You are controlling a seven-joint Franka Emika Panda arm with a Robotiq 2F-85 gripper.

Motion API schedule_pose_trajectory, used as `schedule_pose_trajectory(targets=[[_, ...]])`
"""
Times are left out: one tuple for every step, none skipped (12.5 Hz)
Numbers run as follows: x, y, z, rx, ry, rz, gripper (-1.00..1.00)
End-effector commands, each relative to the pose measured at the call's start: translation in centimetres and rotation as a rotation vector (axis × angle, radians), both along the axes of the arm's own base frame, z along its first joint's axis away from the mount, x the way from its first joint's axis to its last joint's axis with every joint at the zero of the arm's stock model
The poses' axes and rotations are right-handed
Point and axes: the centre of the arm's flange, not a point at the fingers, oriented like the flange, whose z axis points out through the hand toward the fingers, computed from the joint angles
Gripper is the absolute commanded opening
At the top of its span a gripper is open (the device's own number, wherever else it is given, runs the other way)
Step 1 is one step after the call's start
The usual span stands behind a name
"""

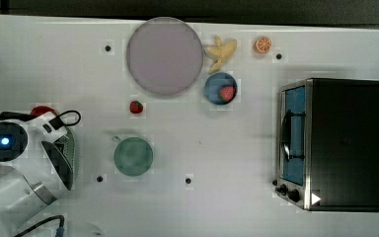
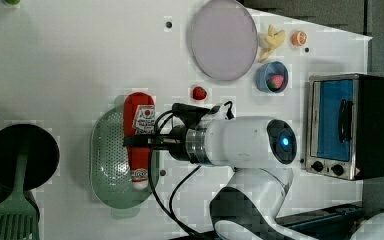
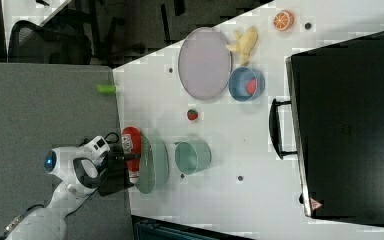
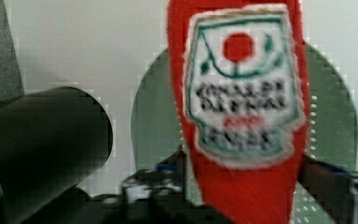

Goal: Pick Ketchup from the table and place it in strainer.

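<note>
1. While the arm reaches over the strainer (image 2: 107, 165), its pincer (image 2: 141, 141) sits astride the Ketchup (image 2: 138, 135), one finger on either side.
2. Whether those fingers press the bottle cannot be told.
3. Seen in the left view, the Ketchup runs lengthwise over the strainer's right half.

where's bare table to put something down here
In the top view the widest bare stretch lies between the mug and the toaster oven. The table's upper-left corner, left of the lilac plate, is bare too. It is crowded around the plate, banana and blue bowl.
</note>
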Motion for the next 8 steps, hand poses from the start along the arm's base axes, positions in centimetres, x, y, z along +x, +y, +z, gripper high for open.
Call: schedule_pose_trajectory(targets=[[-0.1,0.6,-0.1,0.0,-0.004,-0.034,1.0],[-0.2,0.7,0.4,0.0,-0.014,-0.033,1.0],[0.3,0.7,1.6,0.007,-0.034,-0.059,1.0],[0.7,0.2,3.0,0.002,-0.046,-0.109,1.0],[1.1,-0.4,4.5,-0.01,-0.056,-0.153,1.0],[1.6,-1.5,6.2,-0.032,-0.066,-0.178,1.0],[2.2,-2.9,8.1,-0.066,-0.073,-0.192,1.0],[2.9,-4.6,10.2,-0.1,-0.079,-0.215,1.0]])
